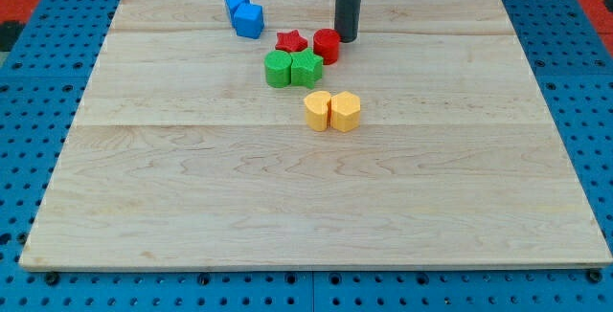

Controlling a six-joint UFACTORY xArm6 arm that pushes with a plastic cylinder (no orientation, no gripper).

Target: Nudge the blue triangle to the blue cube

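The blue cube (249, 21) sits near the view's top, left of centre. A second blue block, the blue triangle (234, 4), lies just behind it and touches it on its upper left side; its shape is partly hidden. My tip (345, 38) is to the right of both, about a hundred pixels from the cube. It stands right next to the red cylinder (327, 44), at that block's upper right edge.
A red star (291, 41) lies left of the red cylinder. A green cylinder (278, 68) and a green star (306, 67) sit just below them. Two yellow blocks, a hexagon (317, 110) and a heart (345, 111), lie side by side lower down. The wooden board (287, 197) rests on blue pegboard.
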